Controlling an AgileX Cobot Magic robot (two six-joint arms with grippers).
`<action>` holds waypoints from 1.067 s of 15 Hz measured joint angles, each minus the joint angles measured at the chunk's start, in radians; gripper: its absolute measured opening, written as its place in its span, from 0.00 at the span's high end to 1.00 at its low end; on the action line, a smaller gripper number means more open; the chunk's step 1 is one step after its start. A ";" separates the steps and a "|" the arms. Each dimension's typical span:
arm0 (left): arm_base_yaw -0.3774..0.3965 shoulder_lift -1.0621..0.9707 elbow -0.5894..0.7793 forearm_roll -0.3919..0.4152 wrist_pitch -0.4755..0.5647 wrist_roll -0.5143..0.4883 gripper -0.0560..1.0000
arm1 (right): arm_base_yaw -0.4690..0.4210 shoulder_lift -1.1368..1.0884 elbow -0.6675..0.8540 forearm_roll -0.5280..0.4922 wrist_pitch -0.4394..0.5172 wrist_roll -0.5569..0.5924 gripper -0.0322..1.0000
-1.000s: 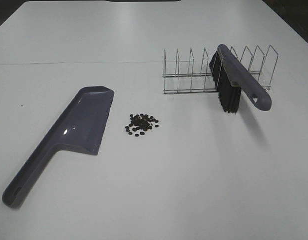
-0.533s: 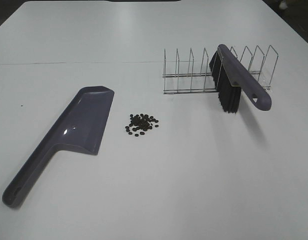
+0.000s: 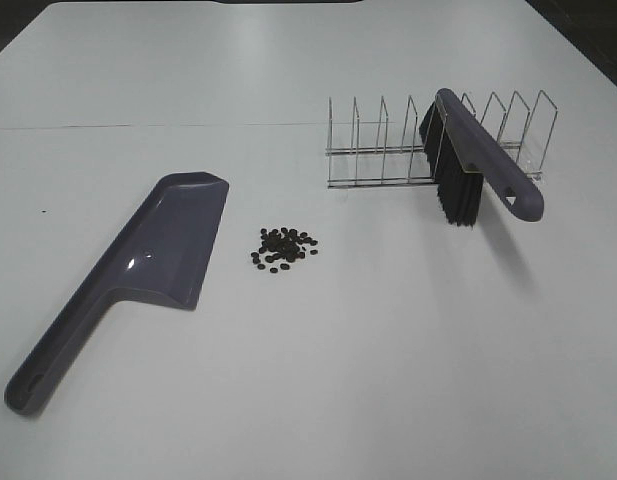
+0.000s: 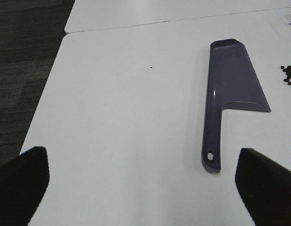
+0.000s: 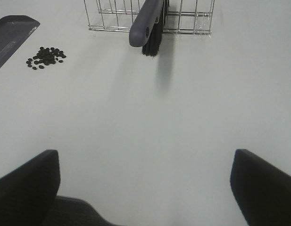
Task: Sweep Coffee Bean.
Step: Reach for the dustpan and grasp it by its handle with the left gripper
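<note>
1. The beans (image 3: 284, 247) are pictured in a loose cluster near the middle of the table (image 3: 388, 400), none yet swept.
2. The dustpan (image 3: 158, 255) is laid flat just beside them on the left-edge side, its handle aimed at the near left corner.
3. The brush (image 3: 478, 165) is propped in a wire rack (image 3: 378, 150) toward the far right corner, bristles down.
4. The left gripper (image 4: 140, 160) and right gripper (image 5: 145, 157) are shown spread wide and empty, back by the near edge.
5. The task is judged to be at its opening step, with both tools ungrasped. The brush handle would likely need to be gripped and lifted clear of the wires, and the dustpan handle taken up.
</note>
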 joint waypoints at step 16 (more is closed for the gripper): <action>0.000 0.138 -0.035 0.007 0.038 -0.001 0.01 | 0.000 0.000 0.000 0.000 0.000 0.000 0.10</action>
